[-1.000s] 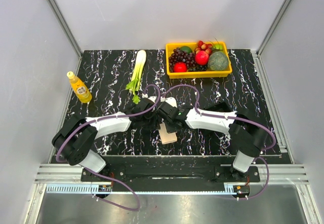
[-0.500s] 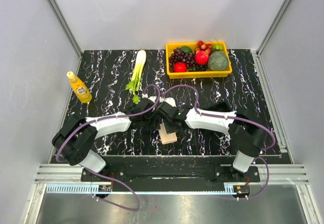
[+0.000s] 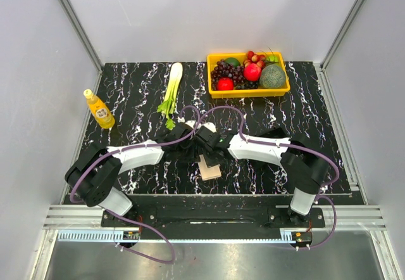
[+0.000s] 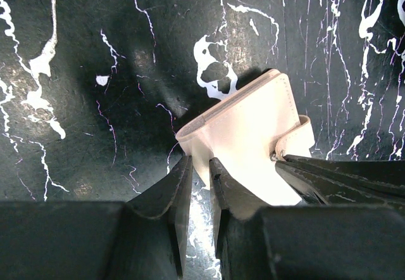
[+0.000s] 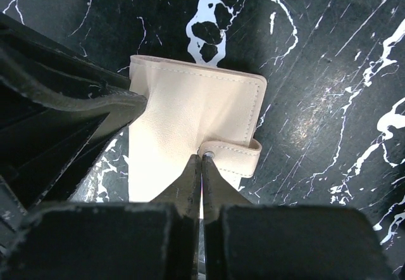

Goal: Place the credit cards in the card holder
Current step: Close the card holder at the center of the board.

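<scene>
The beige card holder (image 3: 209, 168) lies closed on the black marble table, its clasp tab (image 5: 235, 156) fastened. My left gripper (image 4: 199, 166) is shut on the holder's (image 4: 247, 131) near corner, and the pale edge runs in between the fingers. My right gripper (image 5: 202, 158) is shut, its tips meeting right at the snap end of the tab on the holder's (image 5: 183, 102) top face. In the top view both grippers, left (image 3: 192, 151) and right (image 3: 207, 150), crowd over the holder. No credit cards are in view.
A yellow basket (image 3: 248, 93) of fruit stands at the back. A celery stalk (image 3: 172, 87) lies to its left. A yellow bottle (image 3: 99, 109) stands at the far left. Side walls close in the table.
My right gripper has closed its jaws at the clasp tab, and the right arm has shifted slightly left. The left gripper has kept its hold.
</scene>
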### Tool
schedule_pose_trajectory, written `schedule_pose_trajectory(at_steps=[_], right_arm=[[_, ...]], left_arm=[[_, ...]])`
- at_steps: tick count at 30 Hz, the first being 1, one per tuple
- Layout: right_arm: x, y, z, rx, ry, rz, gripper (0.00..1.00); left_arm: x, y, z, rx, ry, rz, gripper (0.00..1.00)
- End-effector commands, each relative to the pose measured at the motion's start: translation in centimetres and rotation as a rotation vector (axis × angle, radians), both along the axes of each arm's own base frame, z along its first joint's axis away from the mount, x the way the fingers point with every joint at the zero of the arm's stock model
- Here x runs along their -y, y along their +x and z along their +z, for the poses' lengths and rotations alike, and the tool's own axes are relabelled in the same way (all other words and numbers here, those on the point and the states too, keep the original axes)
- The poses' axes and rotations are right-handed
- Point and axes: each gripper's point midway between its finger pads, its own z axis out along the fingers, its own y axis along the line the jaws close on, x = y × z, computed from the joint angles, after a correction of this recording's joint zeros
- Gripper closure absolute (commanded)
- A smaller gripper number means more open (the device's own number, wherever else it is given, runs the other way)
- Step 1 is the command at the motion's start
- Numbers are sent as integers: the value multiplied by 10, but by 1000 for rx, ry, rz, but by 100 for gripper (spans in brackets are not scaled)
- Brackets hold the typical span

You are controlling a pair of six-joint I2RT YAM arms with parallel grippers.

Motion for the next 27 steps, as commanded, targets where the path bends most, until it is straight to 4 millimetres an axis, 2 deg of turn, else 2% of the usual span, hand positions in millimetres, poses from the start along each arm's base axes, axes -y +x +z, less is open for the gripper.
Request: schedule_pose_trajectory(at_steps=[1, 10, 21, 24, 26, 27], right_arm=[[-21, -11, -3, -58, 65, 54, 100], [-19, -16, -27, -121, 6, 46, 100], [-21, -9, -27, -167, 59, 35, 100], [-22, -8, -14, -138, 102, 30, 91], [-20, -1, 1, -85, 122, 2, 78], [-19, 2, 10, -63, 139, -4, 75]], left_arm=[[14, 4, 16, 29, -76, -11, 79], [16, 1, 17, 29, -107, -2, 80], [14, -1, 16, 34, -110, -6, 80], [13, 1, 19, 48, -107, 2, 78], [11, 3, 22, 61, -102, 8, 71], [10, 4, 25, 70, -101, 13, 71]])
